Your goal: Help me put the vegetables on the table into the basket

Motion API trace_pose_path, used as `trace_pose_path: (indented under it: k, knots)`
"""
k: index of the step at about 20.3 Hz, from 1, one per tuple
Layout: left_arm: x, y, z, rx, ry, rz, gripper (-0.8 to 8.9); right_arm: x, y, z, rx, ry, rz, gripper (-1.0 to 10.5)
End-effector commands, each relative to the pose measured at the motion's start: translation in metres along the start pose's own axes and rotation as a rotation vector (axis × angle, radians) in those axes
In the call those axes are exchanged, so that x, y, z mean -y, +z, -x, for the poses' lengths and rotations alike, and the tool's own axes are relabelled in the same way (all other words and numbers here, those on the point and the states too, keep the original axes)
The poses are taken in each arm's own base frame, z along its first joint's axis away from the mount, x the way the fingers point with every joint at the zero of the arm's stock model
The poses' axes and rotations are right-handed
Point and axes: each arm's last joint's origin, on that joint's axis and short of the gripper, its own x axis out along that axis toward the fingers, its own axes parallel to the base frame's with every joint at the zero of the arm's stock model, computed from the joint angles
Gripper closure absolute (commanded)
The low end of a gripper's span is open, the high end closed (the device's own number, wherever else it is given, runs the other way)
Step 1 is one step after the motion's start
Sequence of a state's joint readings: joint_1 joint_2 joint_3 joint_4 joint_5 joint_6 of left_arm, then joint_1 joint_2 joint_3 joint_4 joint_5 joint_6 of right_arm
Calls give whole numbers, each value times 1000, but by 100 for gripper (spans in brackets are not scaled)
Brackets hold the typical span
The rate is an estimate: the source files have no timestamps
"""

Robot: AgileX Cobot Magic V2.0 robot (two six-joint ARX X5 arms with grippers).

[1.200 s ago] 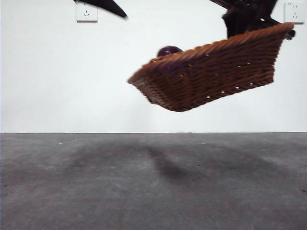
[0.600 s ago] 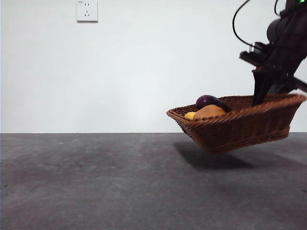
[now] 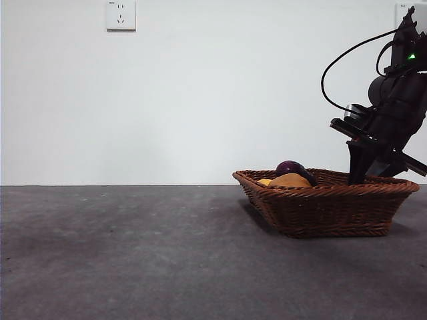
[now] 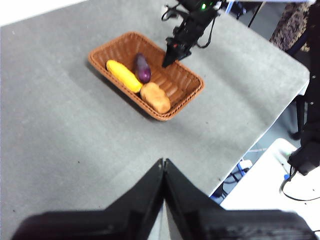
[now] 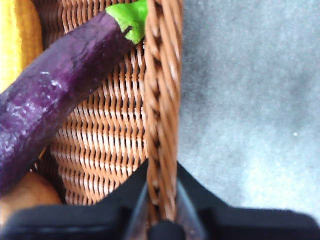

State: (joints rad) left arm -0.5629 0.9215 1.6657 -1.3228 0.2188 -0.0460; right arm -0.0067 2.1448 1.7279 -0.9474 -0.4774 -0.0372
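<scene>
The brown wicker basket rests on the grey table at the right. It holds the tan potato, the purple eggplant and the yellow vegetable. In the left wrist view the basket shows the potato, eggplant and yellow vegetable side by side. My right gripper is shut on the basket's braided rim, with the eggplant next to it. My left gripper is shut and empty, high above the table.
A wall socket sits on the white wall behind. The table's edge runs close to the basket on one side, with the floor and cables beyond it.
The right gripper lowered the basket from high in the air, tilted, down onto the table at the right, where it now sits level. The left arm left the front view.
</scene>
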Motion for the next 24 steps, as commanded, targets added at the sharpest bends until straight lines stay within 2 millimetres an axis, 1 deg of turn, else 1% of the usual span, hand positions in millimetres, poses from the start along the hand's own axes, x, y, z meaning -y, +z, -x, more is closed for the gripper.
trace_pose_path:
  k: [1,2,3,4,5,7,8,10,11,12,13,15,18,21,24]
  knots:
    - [1,-3,4,12,0,2,819,2,0,-7,-20,4,-45,455]
    - [1,-4,5,16,0,1,819,0,-2,-2,-29,-5,-49,411]
    - [1,-4,6,19,4,-8,819,-4,-5,6,-31,-31,-49,411]
    - [1,-5,7,23,20,-15,818,-11,-8,23,-20,-92,-42,411]
    - [0,-7,9,27,44,-21,818,-20,-13,44,2,-151,-31,412]
    - [0,-12,9,22,65,-36,818,-51,-32,106,109,-221,14,412]
    - [-1,-16,7,13,65,-36,818,-67,-45,136,176,-226,38,412]
    - [-3,-27,-1,-27,66,-54,818,-103,-89,202,330,-230,99,413]
    - [-5,-33,-6,-51,66,-49,818,-118,-116,230,402,-230,120,416]
    - [-6,-37,-9,-68,66,-46,818,-130,-140,251,460,-234,129,437]
    - [-7,-40,-13,-86,65,-42,818,-139,-166,268,504,-243,134,571]
    - [-7,-45,-16,-99,60,-22,818,-151,-209,289,543,-243,150,957]
    - [-6,-52,-11,-85,59,23,818,-164,-262,312,666,-234,184,955]
    - [-6,-55,-6,-66,62,26,818,-173,-306,326,785,-214,193,946]
    - [-6,-55,-5,-64,65,26,818,-178,-342,334,881,-195,200,946]
